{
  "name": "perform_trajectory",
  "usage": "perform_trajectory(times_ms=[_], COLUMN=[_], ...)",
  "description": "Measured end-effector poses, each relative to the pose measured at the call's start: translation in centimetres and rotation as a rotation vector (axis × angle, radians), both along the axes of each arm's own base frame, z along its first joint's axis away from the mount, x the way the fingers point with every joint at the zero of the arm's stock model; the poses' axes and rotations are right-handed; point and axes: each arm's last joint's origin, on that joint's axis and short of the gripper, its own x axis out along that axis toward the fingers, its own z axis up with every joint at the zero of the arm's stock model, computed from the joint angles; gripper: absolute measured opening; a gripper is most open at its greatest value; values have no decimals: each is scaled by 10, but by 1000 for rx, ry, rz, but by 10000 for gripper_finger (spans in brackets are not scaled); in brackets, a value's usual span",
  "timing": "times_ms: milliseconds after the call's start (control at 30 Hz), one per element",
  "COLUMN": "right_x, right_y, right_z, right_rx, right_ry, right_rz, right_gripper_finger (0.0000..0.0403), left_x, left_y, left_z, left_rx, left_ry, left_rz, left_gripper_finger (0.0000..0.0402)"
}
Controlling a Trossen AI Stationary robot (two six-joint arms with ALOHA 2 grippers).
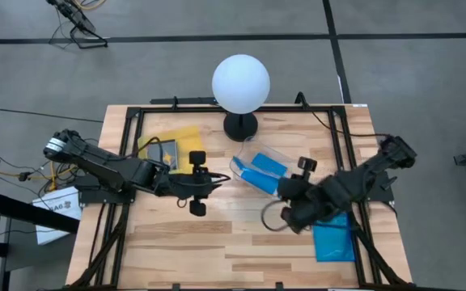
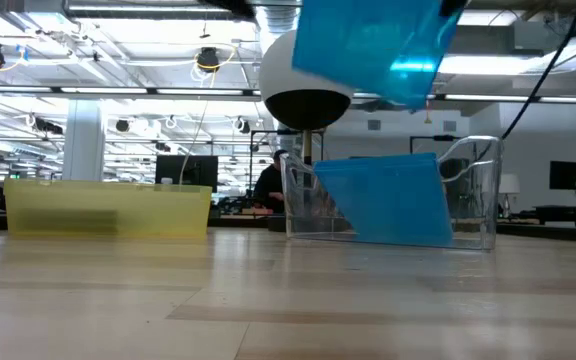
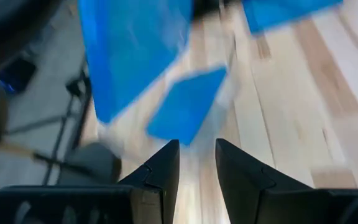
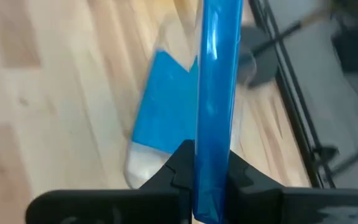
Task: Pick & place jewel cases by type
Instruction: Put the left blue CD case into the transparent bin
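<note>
The bright blue flat jewel case (image 2: 373, 45) held in the air is cut off by the low view's upper edge. The grey case in the yellow shallow tray (image 1: 168, 150) is partly hidden by the left arm.

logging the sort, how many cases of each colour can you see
blue cases: at least 3, one in the right gripper, one in the clear tray, one on the table
dark cases: 1, in the yellow tray
total: at least 4

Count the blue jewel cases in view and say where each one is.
3: one in the clear tray; one held by the right gripper, at; one on the table at. Stacked ones may be hidden.
</note>
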Motion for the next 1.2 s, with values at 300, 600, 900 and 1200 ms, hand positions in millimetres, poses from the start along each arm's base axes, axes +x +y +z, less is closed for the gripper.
perform_trajectory(times_ms=[300, 600, 900, 1200], right_x=[-16, -15, -10, 2], right_y=[15, 14, 18, 17], right_z=[10, 10, 11, 14], right_rx=[-45, -76, -70, -82], right_ry=[-90, -90, -113, -146], right_rz=[72, 81, 141, 211], right_gripper_finger=[15, 15, 15, 16], left_x=[15, 11, 13, 16], left_y=[21, 35, 36, 37], left_z=[20, 28, 36, 33], left_rx=[-73, -128, -87, -118], left_ry=[-207, -236, -293, -274], left_rz=[18, 7, -71, -144], left_gripper_finger=[139, 211, 220, 213])
